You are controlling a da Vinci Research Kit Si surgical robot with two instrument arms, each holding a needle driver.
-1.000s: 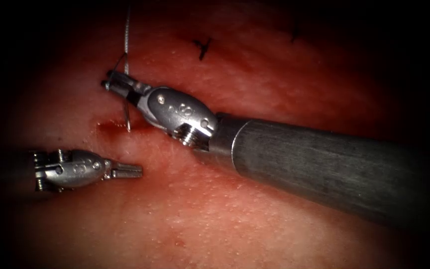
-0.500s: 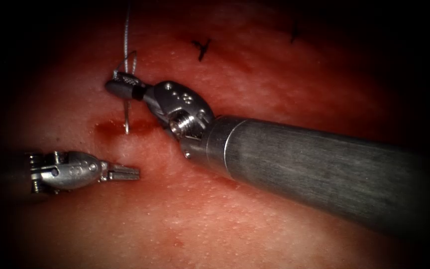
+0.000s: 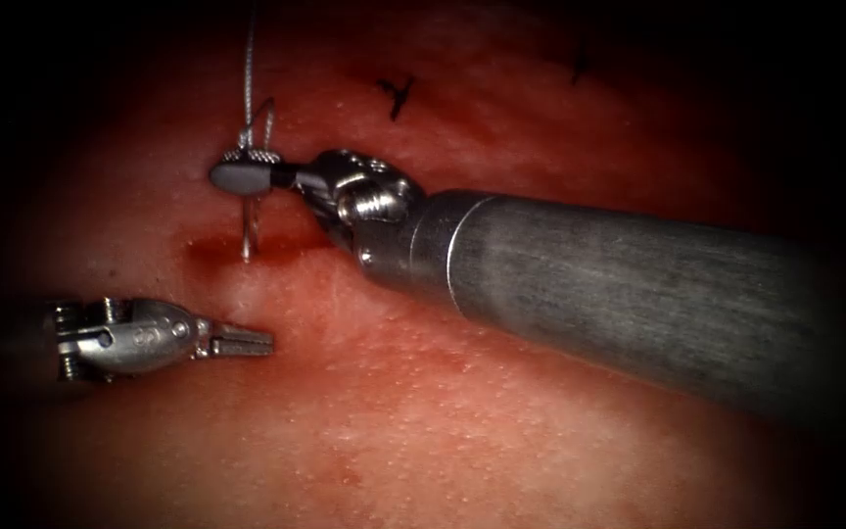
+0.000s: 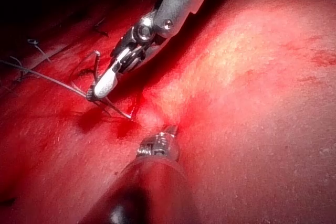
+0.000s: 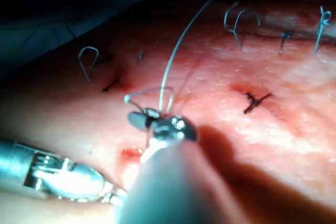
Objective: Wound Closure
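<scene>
The tissue point(image 3: 501, 411) lies moist and red under the endoscope light, with a pool of red fluid point(image 3: 217, 250) at the open part of the cut and finished stitches point(image 3: 397, 93) further along it.

The right tool point(image 3: 242, 174) reaches in from the right. Its fingers are clenched on the suture thread. The thread's lower part runs down into the tissue at the red fluid; the right wrist view shows a kinked loop of it above the fingers. The thread point(image 3: 249, 69) leads upward from the grasp and out of the endoscope view.

Compared with one second ago, the right tool's wrist has rolled: the fingers, then angled and seen edge-on, now lie flat and level. The thread below them has shifted only slightly. Judgement: the thread is being handled above the cut.

The left tool point(image 3: 247, 340) rests to the lower left of the cut, well apart from the thread. Its fingers are closed together and hold nothing; its position has barely changed.
</scene>
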